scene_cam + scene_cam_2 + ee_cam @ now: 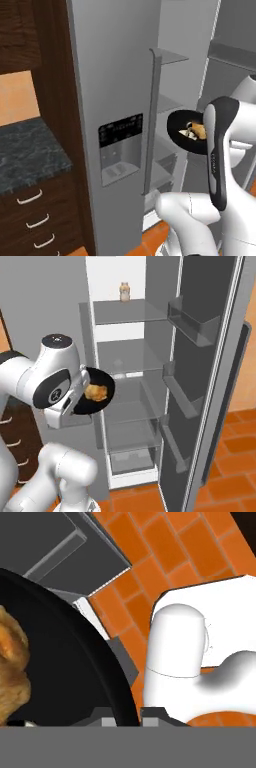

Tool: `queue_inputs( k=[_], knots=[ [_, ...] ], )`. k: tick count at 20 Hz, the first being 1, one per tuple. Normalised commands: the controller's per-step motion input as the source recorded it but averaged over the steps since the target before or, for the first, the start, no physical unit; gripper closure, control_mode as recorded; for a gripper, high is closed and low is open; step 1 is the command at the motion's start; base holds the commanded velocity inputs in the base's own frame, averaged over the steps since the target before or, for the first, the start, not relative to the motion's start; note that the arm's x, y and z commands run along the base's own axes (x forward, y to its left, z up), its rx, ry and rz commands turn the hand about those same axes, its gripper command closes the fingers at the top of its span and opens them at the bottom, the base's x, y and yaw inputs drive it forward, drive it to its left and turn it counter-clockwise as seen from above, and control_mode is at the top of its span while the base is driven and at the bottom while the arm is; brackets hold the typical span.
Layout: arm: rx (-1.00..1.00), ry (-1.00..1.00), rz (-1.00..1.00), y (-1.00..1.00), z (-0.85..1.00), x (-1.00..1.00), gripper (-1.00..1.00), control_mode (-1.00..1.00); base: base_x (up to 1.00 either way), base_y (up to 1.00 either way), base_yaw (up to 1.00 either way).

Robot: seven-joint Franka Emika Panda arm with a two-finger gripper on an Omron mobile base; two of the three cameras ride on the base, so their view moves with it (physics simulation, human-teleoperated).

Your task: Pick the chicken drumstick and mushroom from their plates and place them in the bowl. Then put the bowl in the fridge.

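End effector (122, 714) grips bowl (75, 662) rim.

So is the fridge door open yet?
Open. The fridge door is swung wide in the right base view, baring its shelves, with the bowl held in front.

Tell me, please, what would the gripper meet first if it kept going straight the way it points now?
Probably the orange tiled floor by the open fridge; the hand view looks down past the black bowl that the gripper is shut on. Depth is unclear.
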Motion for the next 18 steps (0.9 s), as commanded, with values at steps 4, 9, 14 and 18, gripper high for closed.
queue_inputs(
  k=[4,9,14,18],
  knots=[
    [0.0,0.0,0.0,0.0,0.0,0.0,1.0,1.0,0.91,-0.14,-0.03],
    [0.0,0.0,0.0,0.0,0.0,0.0,1.0,1.0,0.59,-0.15,0.0],
    [0.0,0.0,0.0,0.0,0.0,0.0,1.0,1.0,0.01,-0.26,0.0],
    [0.0,0.0,0.0,0.0,0.0,0.0,1.0,1.0,0.46,-0.01,0.02]
  ],
)
